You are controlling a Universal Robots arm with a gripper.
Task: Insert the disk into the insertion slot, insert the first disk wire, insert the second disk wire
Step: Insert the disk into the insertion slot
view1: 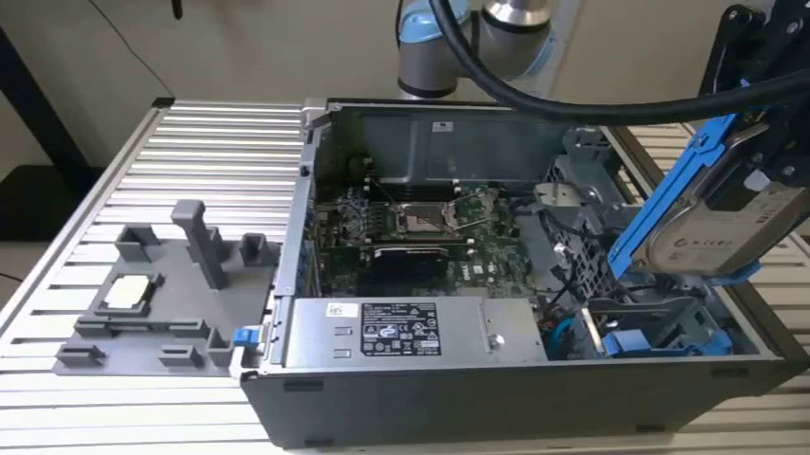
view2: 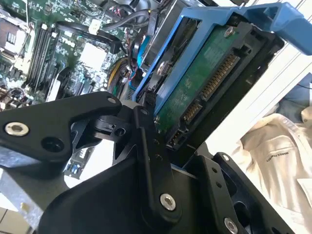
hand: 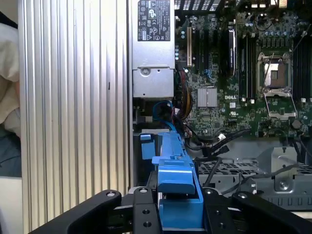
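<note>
**Drive clamped and hanging tilted over the cage**

My black pincer [view1: 775,156] is closed tight across the flat silver-grey metal disk [view1: 715,223] in its bright blue plastic rail. In the exterior view I hold it at about three o'clock, tilted, pale label outward. It is above the rectangular insertion slot [view1: 639,313] of the dark-grey drive cage at about four o'clock and not touching it.

The second wrist view shows the disk's [view2: 204,83] green circuit-board underside and its rows of connector pins between my fingers [view2: 146,146]. The first wrist view looks along the blue rail edge [hand: 178,180], with the silver labelled power-supply box [hand: 153,44] and the green motherboard [hand: 243,73] beyond.

Blue plastic latch parts lie low in the cage at about five o'clock, near the dark case wall [view1: 506,398]. The ribbed aluminium table [view1: 190,142] stretches open around nine o'clock, carrying a grey plastic fixture tray [view1: 165,294].
</note>
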